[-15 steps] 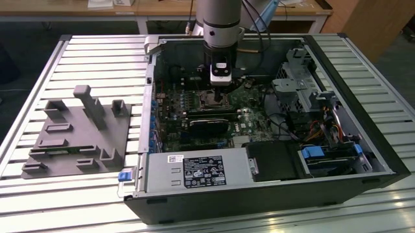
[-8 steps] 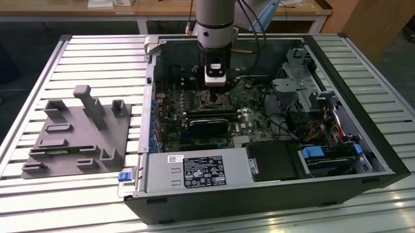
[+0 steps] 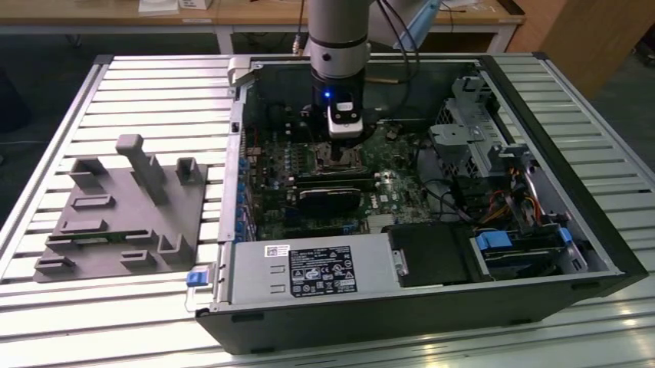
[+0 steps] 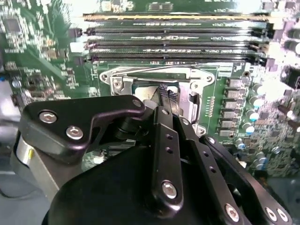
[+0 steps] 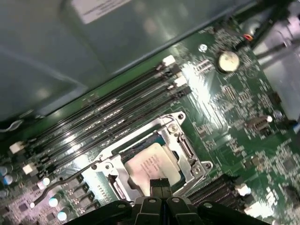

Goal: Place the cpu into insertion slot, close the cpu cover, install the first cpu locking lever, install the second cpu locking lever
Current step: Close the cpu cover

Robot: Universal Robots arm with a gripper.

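The gripper (image 5: 159,184), tips pressed together, hangs at the edge of the insertion slot (image 5: 186,151), over the seated cpu (image 5: 151,163); an off-centre push could tilt or scratch it.

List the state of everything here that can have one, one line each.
cpu: lying flat, showing through the cover's cut-out.
cpu cover: down flat around the cpu.
locking lever: sticks out past the socket's corner; latched or not, cannot tell.
tool: shut, tips at the cover's edge beside the cpu.
computer case: lying on its side, open.
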